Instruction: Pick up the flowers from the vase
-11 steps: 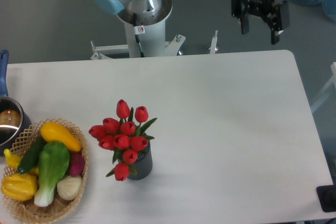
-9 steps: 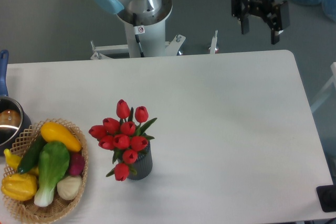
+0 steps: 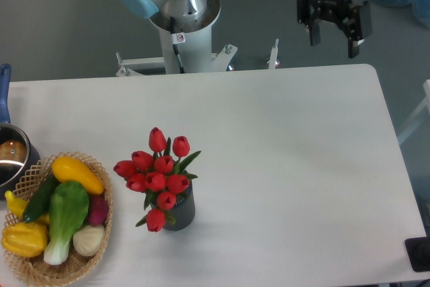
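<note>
The flowers (image 3: pixel 156 177), a bunch of red tulips with green leaves, stand upright in the dark grey ribbed vase (image 3: pixel 181 212) at the front left of the white table (image 3: pixel 289 152). My gripper (image 3: pixel 333 44) hangs high beyond the table's back right edge, far from the flowers. Its two dark fingers are spread apart and hold nothing.
A woven wicker basket (image 3: pixel 40 267) with toy vegetables sits at the front left corner. A blue-handled metal pot (image 3: pixel 10 156) is at the left edge. The arm's base (image 3: pixel 181 11) stands behind the table. A dark object (image 3: pixel 419 253) sits at the front right corner.
</note>
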Robot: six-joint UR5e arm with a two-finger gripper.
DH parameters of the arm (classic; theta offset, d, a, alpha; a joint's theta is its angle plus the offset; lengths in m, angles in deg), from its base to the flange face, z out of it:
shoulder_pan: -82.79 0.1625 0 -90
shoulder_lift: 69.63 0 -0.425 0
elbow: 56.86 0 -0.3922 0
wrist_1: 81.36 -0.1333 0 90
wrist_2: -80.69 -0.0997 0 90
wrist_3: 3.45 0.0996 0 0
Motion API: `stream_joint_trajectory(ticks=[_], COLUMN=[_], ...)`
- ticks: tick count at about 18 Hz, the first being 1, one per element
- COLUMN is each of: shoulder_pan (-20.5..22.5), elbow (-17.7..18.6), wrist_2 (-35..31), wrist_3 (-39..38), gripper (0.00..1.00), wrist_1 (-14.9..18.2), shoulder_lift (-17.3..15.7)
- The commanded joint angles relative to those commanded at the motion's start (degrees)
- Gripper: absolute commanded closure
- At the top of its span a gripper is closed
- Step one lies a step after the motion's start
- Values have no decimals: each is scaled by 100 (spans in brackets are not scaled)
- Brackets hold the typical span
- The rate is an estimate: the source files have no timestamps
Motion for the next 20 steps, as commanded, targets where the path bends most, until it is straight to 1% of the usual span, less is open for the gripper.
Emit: stream_joint_trajectory(ticks=[1, 3, 4, 7, 9, 16, 17, 20], shoulder_pan=[0, 0, 0, -9, -9, -9, -9, -61], elbow=[0, 9, 9, 44, 44, 228, 281, 509], wrist_2=[0, 236, 385, 492, 684, 1941, 2047, 2083], wrist_3=[-87, -456, -684, -1325, -1722, -2531, -2523, -2488], gripper=[0, 0, 0, 0, 0, 0, 0, 0], wrist_1=[0, 9, 9, 9, 9, 18, 9, 26], shoulder_lift=[0, 9, 9, 9, 17, 79, 97, 62])
